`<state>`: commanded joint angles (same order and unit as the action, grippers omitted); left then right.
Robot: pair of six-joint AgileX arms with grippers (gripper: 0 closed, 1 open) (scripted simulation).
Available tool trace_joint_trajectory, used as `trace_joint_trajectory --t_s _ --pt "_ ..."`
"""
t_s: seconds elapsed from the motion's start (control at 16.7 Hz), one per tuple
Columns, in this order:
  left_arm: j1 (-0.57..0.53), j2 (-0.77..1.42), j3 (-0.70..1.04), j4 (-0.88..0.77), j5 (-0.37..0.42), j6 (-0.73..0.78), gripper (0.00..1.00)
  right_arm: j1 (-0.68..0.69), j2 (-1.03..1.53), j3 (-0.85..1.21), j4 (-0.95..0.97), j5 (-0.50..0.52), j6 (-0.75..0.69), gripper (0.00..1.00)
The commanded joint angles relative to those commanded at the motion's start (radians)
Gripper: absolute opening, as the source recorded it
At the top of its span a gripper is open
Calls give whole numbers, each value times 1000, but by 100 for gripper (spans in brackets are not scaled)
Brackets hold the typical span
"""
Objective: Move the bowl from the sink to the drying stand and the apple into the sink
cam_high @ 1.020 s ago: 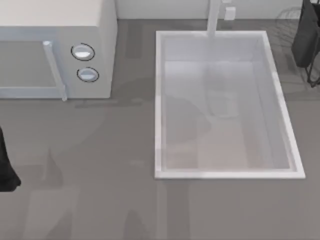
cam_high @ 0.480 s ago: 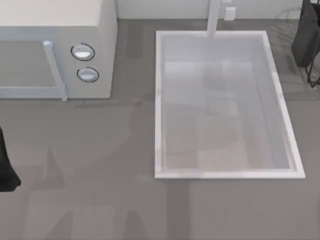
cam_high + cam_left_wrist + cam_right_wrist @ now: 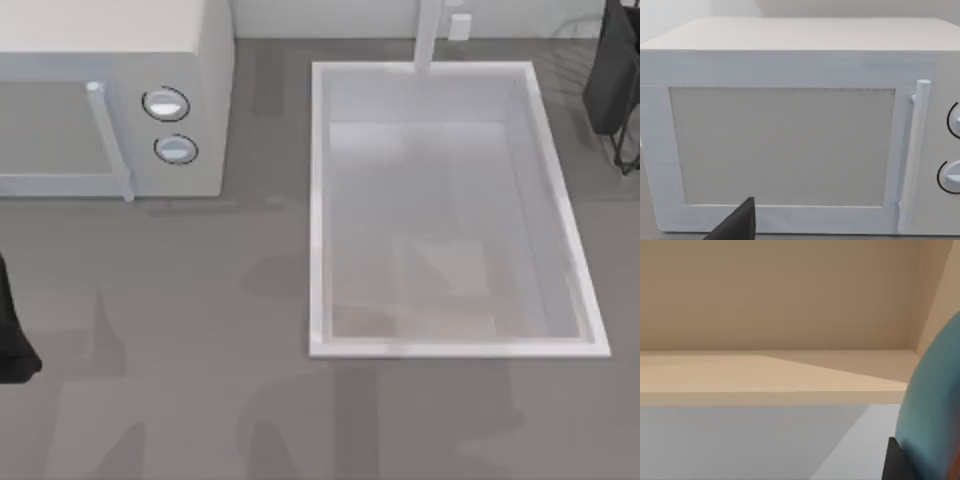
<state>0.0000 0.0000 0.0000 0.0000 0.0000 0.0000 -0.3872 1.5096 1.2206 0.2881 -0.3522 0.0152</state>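
The white sink [image 3: 318, 210] lies at the table's middle right, its basin bare, with the faucet post [image 3: 428, 35] at its far rim. In the right wrist view the glossy blue bowl [image 3: 935, 400] hangs very close to the camera, lifted off the table. A dark finger [image 3: 896, 464] of my right gripper presses against it. Thin grey wires of the drying stand [image 3: 572, 38] show faintly at the far right corner, beside a black part of the stand. The apple is out of view. My left arm [image 3: 10, 335] is parked at the left edge.
A white microwave [image 3: 110, 100] with two round knobs stands at the far left; the left wrist view faces its door [image 3: 785, 145], with one black fingertip [image 3: 737, 226] low in that picture. Grey tabletop [image 3: 200, 300] spreads between the microwave and the sink.
Soft shadows on the tabletop and the sink floor have slid toward the table's near edge. The sink, the microwave and the left arm have not moved.
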Motion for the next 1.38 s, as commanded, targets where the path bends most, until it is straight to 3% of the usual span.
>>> trace_joint_trajectory --t_s 0.42,0.84,1.38 --pt "0 0 0 0 0 0 100 64 243 -195 460 61 0 0" --pt "0 0 0 0 0 0 100 80 287 -242 535 75 1 0" --pt "0 0 0 0 0 0 100 80 287 -242 535 75 1 68"
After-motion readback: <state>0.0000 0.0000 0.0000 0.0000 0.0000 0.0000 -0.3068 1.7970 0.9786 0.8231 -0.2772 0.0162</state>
